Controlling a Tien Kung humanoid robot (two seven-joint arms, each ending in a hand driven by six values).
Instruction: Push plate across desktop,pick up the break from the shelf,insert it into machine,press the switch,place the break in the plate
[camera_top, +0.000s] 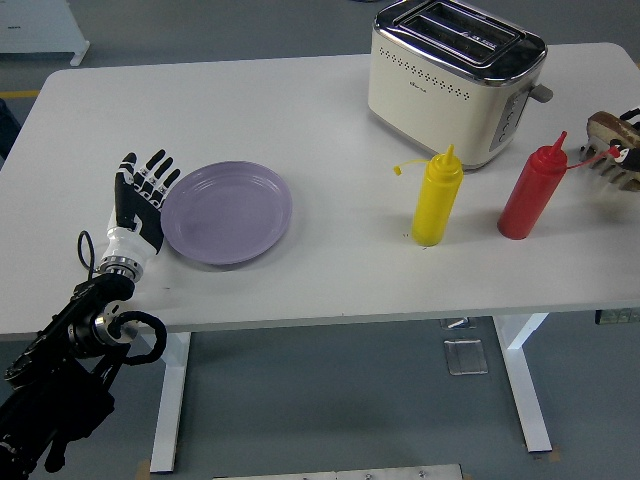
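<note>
A lilac plate (227, 211) lies on the white table (300, 110), left of the middle. My left hand (141, 198) stands flat against the plate's left rim, fingers straight and spread, holding nothing. A cream toaster (455, 76) with two top slots stands at the back right, its lever on the right side. At the right edge a slice of bread (612, 128) is held just above the table. My right hand is gripping it.
A yellow squeeze bottle (437, 198) and a red squeeze bottle (533, 190) stand in front of the toaster. The table's near edge runs just below the plate and the left wrist.
</note>
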